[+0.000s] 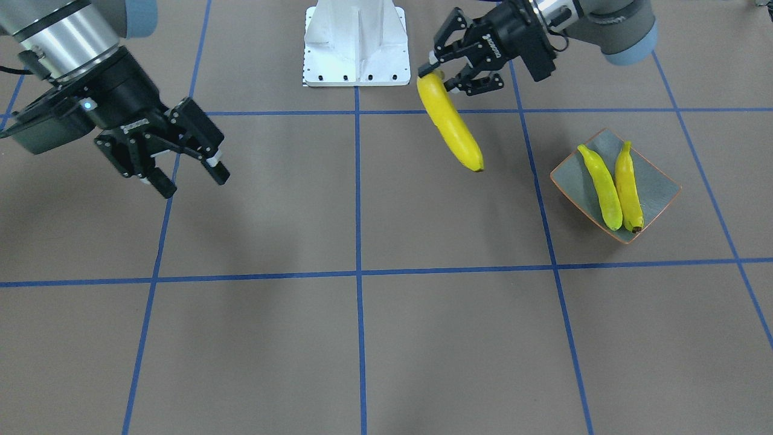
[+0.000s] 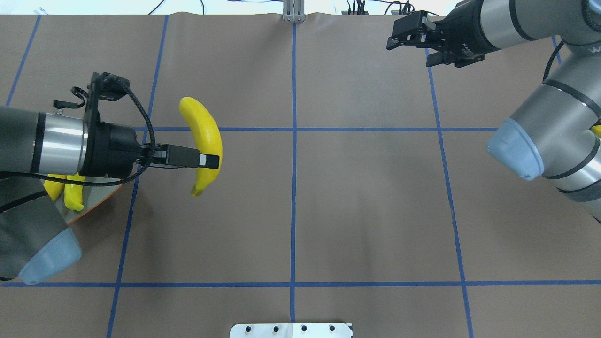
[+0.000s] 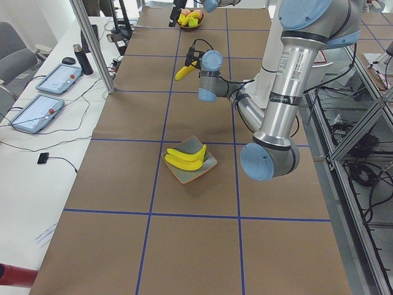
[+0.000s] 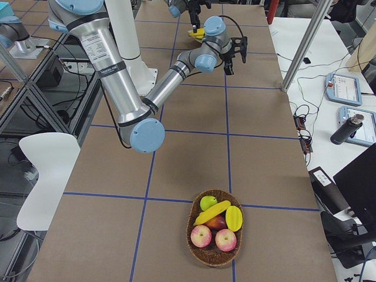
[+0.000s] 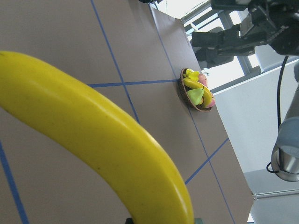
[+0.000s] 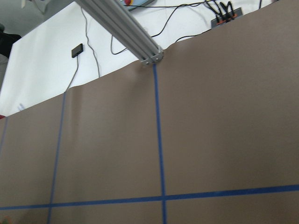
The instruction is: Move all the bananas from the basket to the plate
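Note:
My left gripper (image 1: 439,75) is shut on one end of a yellow banana (image 1: 450,125) and holds it above the table; it shows in the overhead view (image 2: 209,161) too, with the banana (image 2: 203,136) hanging across it. The grey-green plate (image 1: 657,181) with an orange rim holds two bananas (image 1: 617,188). In the overhead view the plate (image 2: 101,204) lies partly under my left arm. The basket (image 4: 194,228) holds one more banana (image 4: 212,213). My right gripper (image 1: 193,181) is open and empty, above the table.
The wicker basket also holds two red apples (image 4: 201,236), a green apple and a yellow fruit. It stands far off at my right end of the table (image 3: 190,19). The white robot base (image 1: 356,45) stands at the table's near edge. Blue tape lines cross the brown table.

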`<state>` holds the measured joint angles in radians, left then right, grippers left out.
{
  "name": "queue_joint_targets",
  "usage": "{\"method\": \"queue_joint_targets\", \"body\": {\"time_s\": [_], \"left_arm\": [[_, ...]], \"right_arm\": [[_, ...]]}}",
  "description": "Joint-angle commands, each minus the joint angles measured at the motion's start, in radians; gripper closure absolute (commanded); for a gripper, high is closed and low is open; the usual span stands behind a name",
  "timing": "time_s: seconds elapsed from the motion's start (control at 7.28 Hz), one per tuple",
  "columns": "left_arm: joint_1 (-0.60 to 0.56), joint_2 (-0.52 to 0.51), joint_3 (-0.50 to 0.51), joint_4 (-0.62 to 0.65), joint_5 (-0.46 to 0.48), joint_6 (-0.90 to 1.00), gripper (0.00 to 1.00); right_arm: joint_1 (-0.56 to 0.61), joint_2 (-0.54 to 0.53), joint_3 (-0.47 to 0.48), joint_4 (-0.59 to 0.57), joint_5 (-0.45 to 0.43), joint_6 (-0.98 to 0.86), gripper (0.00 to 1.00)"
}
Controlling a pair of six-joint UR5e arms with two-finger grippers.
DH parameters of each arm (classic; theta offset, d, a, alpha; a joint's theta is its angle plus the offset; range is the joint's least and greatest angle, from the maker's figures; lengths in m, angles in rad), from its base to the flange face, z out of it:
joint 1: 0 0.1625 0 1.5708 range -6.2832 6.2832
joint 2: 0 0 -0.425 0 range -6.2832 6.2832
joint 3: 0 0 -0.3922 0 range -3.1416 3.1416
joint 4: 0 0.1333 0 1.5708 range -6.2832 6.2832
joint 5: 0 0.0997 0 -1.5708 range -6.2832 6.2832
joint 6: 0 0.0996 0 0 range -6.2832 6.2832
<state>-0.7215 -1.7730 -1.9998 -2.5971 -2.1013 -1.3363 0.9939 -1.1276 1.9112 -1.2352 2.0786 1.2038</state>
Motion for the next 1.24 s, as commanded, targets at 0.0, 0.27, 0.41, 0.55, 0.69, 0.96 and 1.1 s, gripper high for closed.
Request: {"method": "queue_joint_targets", "body": {"time_s": [0.0, 0.27, 0.41, 0.55, 0.69, 0.96, 1.1], "left_arm": [[-0.106, 0.159, -0.013, 0.000, -0.002, 0.006, 1.00], [-0.189, 0.280, -0.008, 0.000, -0.005, 0.067, 1.00], [-0.220, 0.355, -0.007, 0.008, -0.020, 0.151, 1.00], [-0.245, 0.400, -0.007, 0.031, -0.020, 0.219, 1.00], [-0.277, 0.443, -0.007, 0.081, -0.020, 0.326, 1.00], [-0.338, 0.461, -0.004, 0.281, -0.003, 0.594, 1.00], [-0.337, 0.454, 0.016, 0.349, 0.019, 0.680, 1.00]], "right_arm": [[0.124, -0.099, -0.044, -0.021, 0.111, -0.273, 0.00], [0.253, -0.199, -0.089, -0.020, 0.208, -0.529, 0.00], [0.317, -0.237, -0.119, -0.020, 0.245, -0.658, 0.00], [0.374, -0.265, -0.156, -0.021, 0.264, -0.776, 0.00], [0.418, -0.279, -0.193, -0.021, 0.294, -0.871, 0.00], [0.454, -0.296, -0.236, -0.018, 0.305, -0.973, 0.00], [0.469, -0.300, -0.250, -0.020, 0.314, -1.021, 0.00]]}}
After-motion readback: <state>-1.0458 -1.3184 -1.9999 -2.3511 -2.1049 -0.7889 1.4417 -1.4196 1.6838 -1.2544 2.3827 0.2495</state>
